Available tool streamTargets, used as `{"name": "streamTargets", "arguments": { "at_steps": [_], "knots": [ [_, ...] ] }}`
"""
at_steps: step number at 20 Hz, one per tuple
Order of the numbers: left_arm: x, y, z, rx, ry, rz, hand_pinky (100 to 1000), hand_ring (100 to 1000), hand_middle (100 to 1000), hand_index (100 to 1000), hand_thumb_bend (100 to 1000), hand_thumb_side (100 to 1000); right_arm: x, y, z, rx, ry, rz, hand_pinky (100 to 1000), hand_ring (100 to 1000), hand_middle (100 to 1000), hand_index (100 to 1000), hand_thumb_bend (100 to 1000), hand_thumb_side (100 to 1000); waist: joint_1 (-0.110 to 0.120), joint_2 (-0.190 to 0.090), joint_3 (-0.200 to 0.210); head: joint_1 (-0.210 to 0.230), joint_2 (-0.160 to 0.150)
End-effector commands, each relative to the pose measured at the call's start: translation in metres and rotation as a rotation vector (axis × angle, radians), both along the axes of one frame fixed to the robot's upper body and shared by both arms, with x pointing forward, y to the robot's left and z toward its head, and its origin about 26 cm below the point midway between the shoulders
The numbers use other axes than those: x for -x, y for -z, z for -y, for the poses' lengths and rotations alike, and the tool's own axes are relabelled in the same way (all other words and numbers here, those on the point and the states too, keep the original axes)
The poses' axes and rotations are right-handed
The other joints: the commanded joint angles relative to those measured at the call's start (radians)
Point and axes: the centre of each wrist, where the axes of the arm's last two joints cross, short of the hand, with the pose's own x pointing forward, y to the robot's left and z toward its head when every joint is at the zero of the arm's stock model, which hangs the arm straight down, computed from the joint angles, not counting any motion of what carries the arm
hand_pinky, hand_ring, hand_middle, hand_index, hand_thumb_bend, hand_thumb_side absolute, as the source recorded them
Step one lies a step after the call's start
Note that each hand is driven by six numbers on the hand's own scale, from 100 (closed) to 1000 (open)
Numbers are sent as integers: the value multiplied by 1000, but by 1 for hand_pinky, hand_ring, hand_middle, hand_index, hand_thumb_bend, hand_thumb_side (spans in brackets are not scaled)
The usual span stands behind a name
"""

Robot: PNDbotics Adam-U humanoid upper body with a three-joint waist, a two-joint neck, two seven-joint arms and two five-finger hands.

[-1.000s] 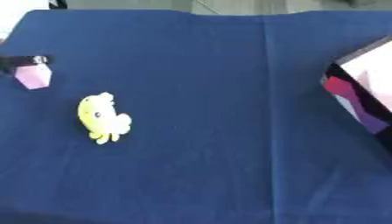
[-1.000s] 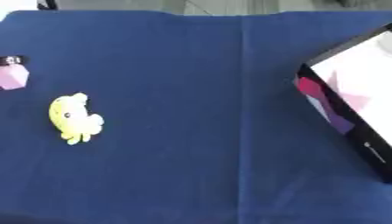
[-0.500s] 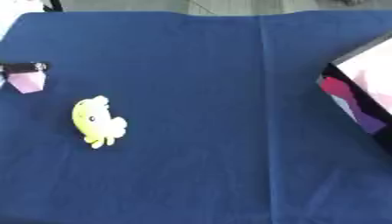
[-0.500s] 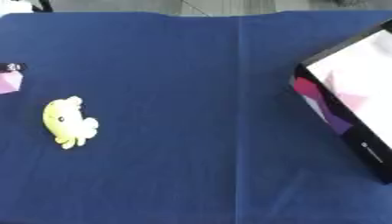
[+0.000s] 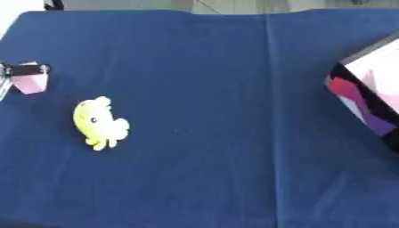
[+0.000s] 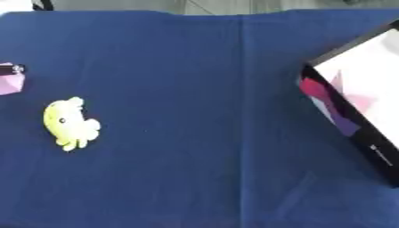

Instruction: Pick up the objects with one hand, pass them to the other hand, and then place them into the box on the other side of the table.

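Pink block (image 5: 30, 83) at far left edge of desk (image 5: 234, 133), something dark at its top; that's my left hand, but can't tell if it's open or closed; right hand is out of view, so both hands' state is unknown. Yellow toy (image 5: 98, 123) just right of it and nearer, lying free on blue cloth, touching nothing. Looks soft and light, probably squashy, so my call: take it around the round body, not the small legs. Box (image 6: 355, 98) at right edge, well apart, open and tilted. Count: one pink block, one yellow toy, one box.

Staged test tabletop, plain blue cloth (image 5: 234, 133), box (image 6: 358, 102) at the edge
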Motion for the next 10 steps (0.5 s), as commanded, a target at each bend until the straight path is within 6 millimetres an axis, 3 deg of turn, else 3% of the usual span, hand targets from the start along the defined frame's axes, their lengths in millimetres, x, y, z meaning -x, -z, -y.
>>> {"name": "streamTargets", "arguments": {
  "at_steps": [1, 3, 10],
  "knots": [
    [0, -15, -1, -26, 9, 14, 923, 929, 828, 821, 532, 519, 4, -8, 0, -33, 276, 23, 692, 808, 777, 816, 175, 235, 1, -23, 1, 3, -4],
    [-1, -15, 0, -43, 30, -3, 919, 928, 822, 809, 537, 496, 4, -6, 0, -34, 277, 17, 692, 808, 776, 814, 173, 236, 2, -26, 2, 5, -1],
    [-3, -17, 1, -68, 43, -44, 915, 925, 820, 790, 378, 335, 4, -5, 0, -36, 281, 15, 690, 804, 775, 814, 172, 241, 3, -31, 3, 4, 2]
  ]
}}
